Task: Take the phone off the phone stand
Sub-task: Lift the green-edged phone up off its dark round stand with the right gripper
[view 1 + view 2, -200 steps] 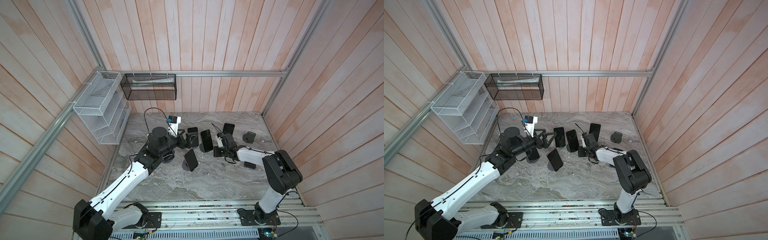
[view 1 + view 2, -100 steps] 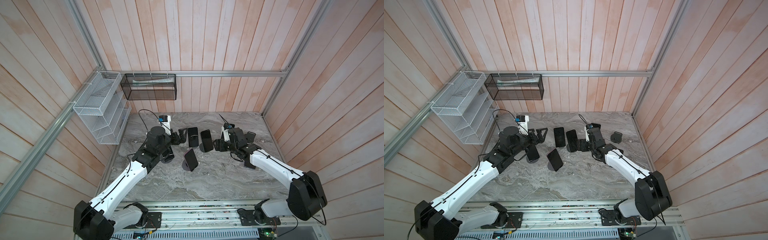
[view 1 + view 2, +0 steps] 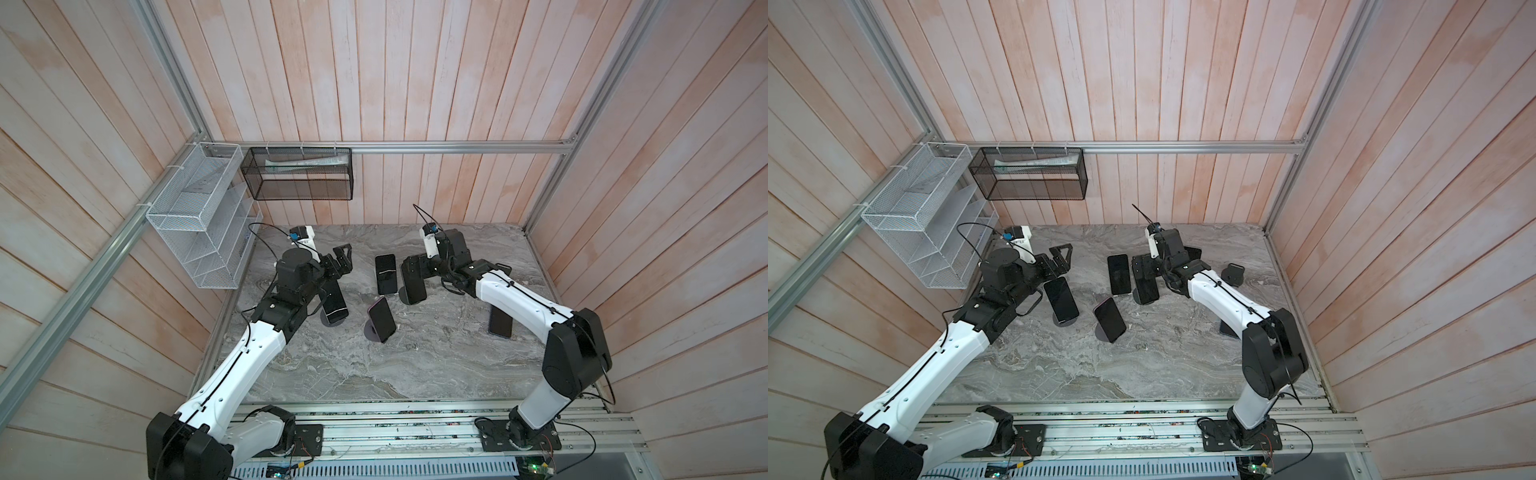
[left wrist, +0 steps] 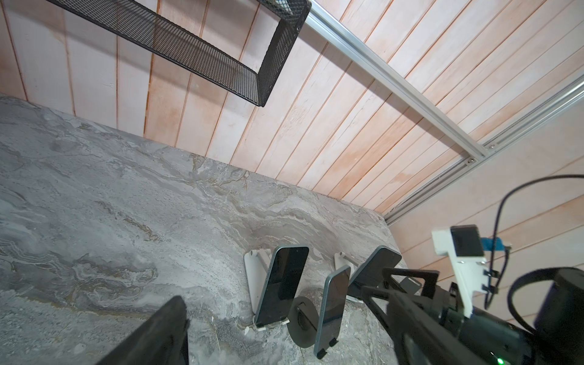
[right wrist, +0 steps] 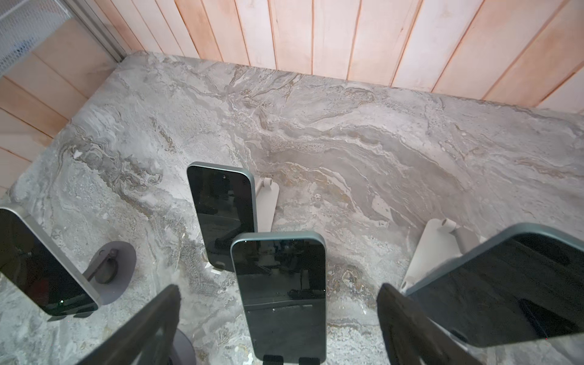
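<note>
Several dark phones lean on stands at the back of the marble table [image 3: 415, 365]. My right gripper [image 3: 409, 268] [image 5: 278, 328] is open, with one finger on each side of a teal-edged phone [image 5: 279, 297] [image 3: 412, 286] and touching neither edge. That phone rests upright on two black hooks of a dark round phone stand [image 4: 303, 319]. My left gripper [image 3: 343, 261] [image 4: 284, 335] hangs open and empty above the table, left of the phones. In the left wrist view the same phone [image 4: 331, 303] is seen edge on.
A phone on a white stand [image 3: 385, 274] is just left of the gripped spot and another [image 5: 505, 284] is just right. More phones lean on round stands [image 3: 381, 319] [image 3: 334, 303]. One lies flat [image 3: 500, 322] under the right arm. An empty dark stand [image 3: 1232, 274] and wall baskets [image 3: 299, 174] [image 3: 199, 216] are there too.
The right gripper went from shut to open while the arm rose off the table and swung over the middle phone. The left gripper drew back to the left, away from the phones.
</note>
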Robot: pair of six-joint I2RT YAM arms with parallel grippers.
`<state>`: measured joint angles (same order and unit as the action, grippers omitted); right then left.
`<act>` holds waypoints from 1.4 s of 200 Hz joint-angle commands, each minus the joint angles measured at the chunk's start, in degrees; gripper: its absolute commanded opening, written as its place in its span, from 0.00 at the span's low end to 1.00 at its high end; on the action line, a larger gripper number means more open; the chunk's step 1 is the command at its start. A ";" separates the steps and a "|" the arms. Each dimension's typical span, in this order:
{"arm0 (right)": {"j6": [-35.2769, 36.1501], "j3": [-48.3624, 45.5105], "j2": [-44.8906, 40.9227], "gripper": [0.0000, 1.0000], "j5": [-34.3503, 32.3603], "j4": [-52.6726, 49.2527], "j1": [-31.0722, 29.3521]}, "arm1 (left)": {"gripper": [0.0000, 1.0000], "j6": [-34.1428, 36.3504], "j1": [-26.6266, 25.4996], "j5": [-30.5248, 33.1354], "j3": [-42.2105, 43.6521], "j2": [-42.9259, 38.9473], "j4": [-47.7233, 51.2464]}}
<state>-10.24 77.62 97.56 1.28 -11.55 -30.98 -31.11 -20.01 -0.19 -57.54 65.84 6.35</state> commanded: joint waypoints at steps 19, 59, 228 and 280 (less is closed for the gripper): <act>4.96 6.54 5.77 0.98 2.00 -4.17 -0.28 | 1.00 0.26 0.29 -10.62 0.93 -0.05 -4.61; 4.97 9.19 8.67 0.98 1.33 -4.99 -0.30 | 1.00 -0.02 0.26 -12.03 0.98 0.25 -4.89; 3.12 8.11 12.57 0.90 1.01 -2.35 -0.70 | 1.00 -0.09 0.29 -15.12 1.28 0.95 -6.27; 2.95 8.02 13.19 0.88 0.63 -1.66 -0.86 | 1.00 -0.09 0.26 -15.41 1.23 0.95 -6.35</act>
<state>-6.44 85.58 109.54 2.44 -14.50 -31.38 -31.14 -19.92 -14.70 -57.08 66.37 1.65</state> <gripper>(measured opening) 0.881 0.999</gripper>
